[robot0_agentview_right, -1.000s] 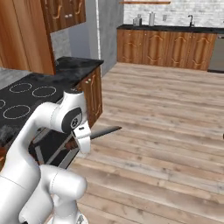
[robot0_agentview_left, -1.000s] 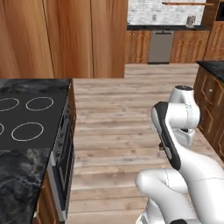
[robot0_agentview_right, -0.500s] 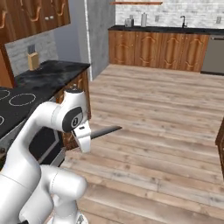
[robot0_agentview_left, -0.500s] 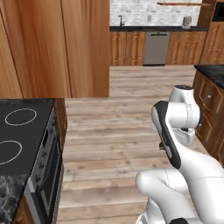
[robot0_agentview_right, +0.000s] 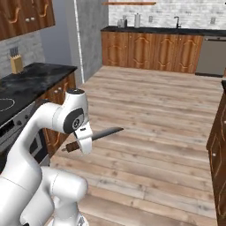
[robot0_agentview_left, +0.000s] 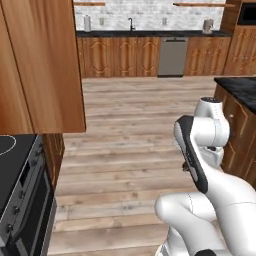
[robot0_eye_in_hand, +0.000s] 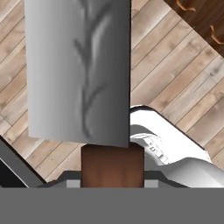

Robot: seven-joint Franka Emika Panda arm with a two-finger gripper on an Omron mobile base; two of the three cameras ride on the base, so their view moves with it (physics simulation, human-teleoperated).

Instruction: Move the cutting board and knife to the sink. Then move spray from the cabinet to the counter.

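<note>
My gripper (robot0_eye_in_hand: 113,176) is shut on the knife, clamping its reddish-brown handle (robot0_eye_in_hand: 113,162). The broad silvery blade (robot0_eye_in_hand: 78,70) points away from the hand over the wooden floor. In the right base view the knife (robot0_agentview_right: 102,133) sticks out level from the hand in front of the arm's elbow, blade to the right, handle end (robot0_agentview_right: 69,147) to the left. A faucet (robot0_agentview_left: 131,22) marks the sink on the far black counter (robot0_agentview_left: 150,34); the same faucet (robot0_agentview_right: 176,21) appears at the back of the right base view. The cutting board and the spray are out of view.
A stove (robot0_agentview_left: 20,175) with its oven front lies at the lower left, under a tall wooden cupboard (robot0_agentview_left: 45,65). A counter (robot0_agentview_right: 31,77) with a knife block (robot0_agentview_right: 16,64) runs along the left, and another counter corner (robot0_agentview_left: 240,90) stands right. A dishwasher (robot0_agentview_left: 172,55) sits in the far cupboards.
The whole picture has swung: the base has turned, so the stove slid off to the left and the far counter with the faucet came into view. The knife stays held the same way.
</note>
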